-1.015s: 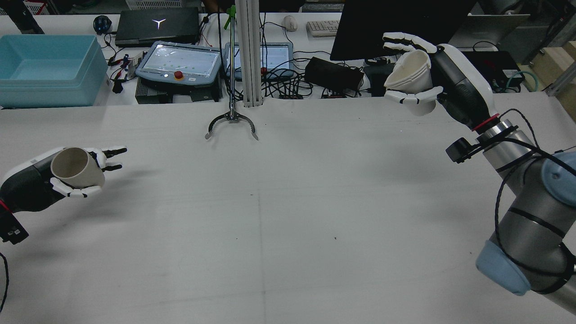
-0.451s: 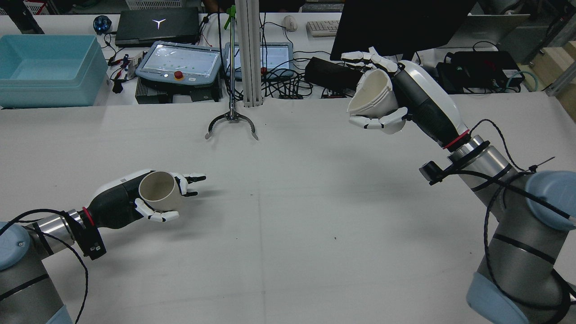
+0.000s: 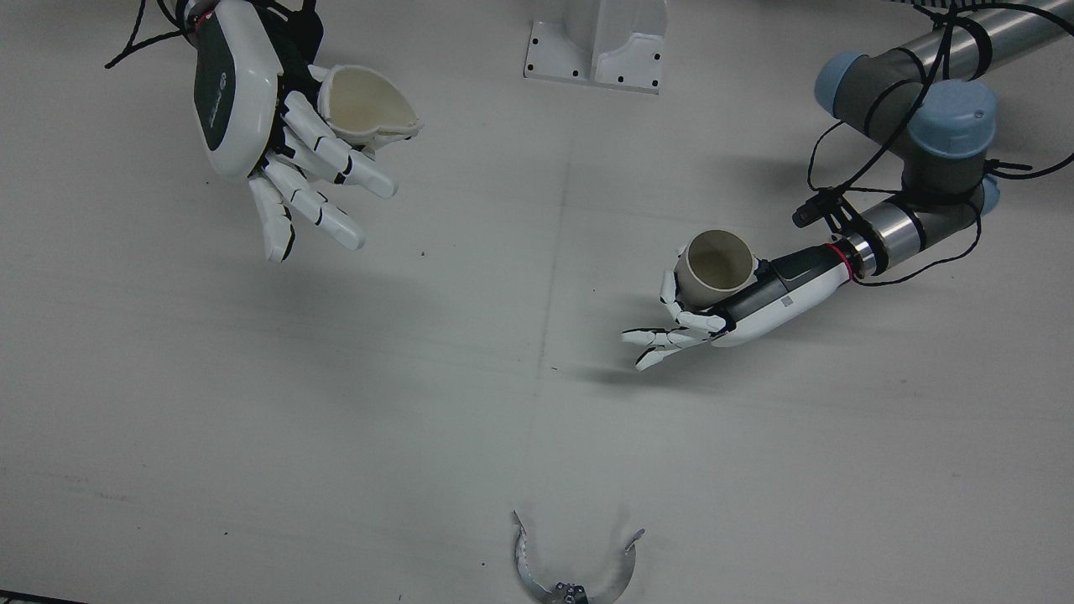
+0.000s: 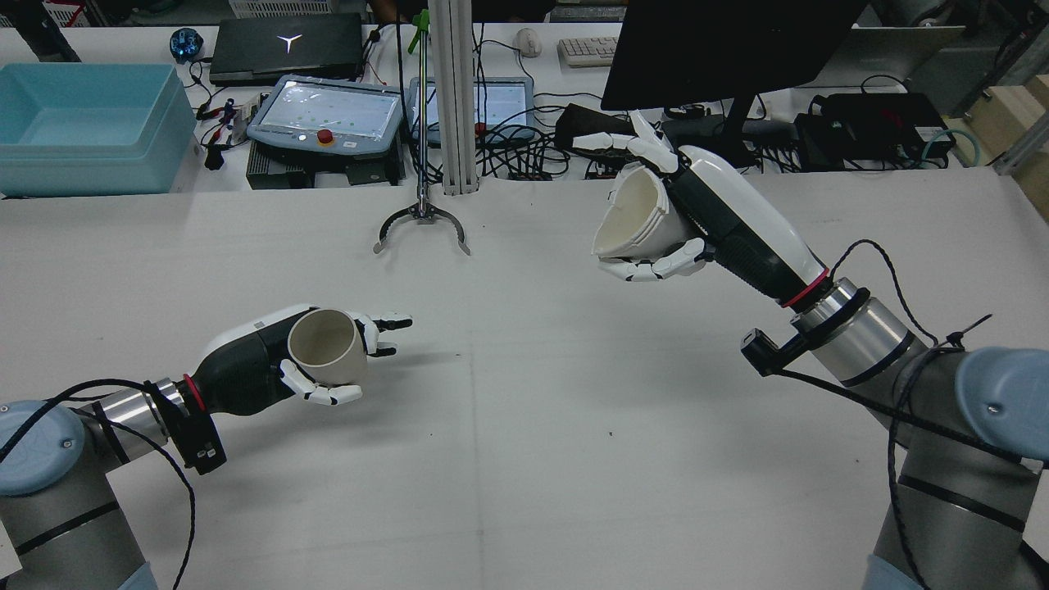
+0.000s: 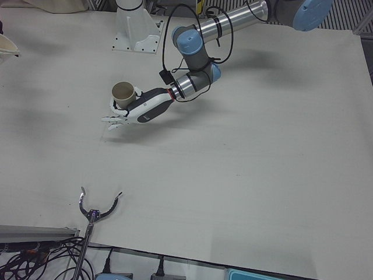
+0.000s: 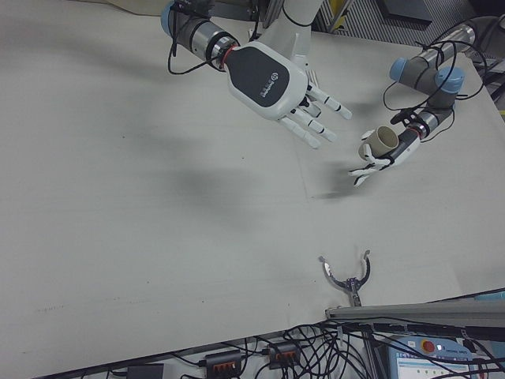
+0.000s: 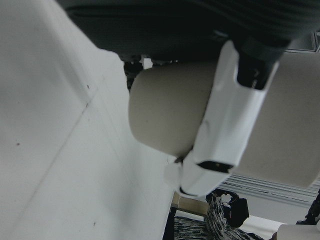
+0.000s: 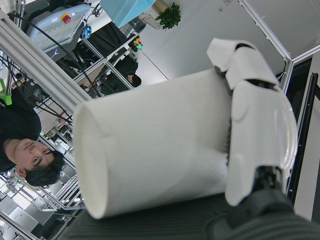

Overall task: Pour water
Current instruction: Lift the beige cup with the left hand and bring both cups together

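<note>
Step in hand: bringing the two cups together before the pour. The left robot hand [image 4: 270, 369] wraps a beige cylindrical paper cup [image 4: 328, 347], held roughly upright just above the white surface [image 4: 524, 459], left of centre. The right robot hand [image 4: 656, 229] clasps a white paper cup with a squeezed rim [image 4: 635, 217], raised and tilted mouth-leftward; the two are well apart. Next: position the white cup's rim above the beige cup's mouth, then tilt further. Contents cannot be seen.
</note>
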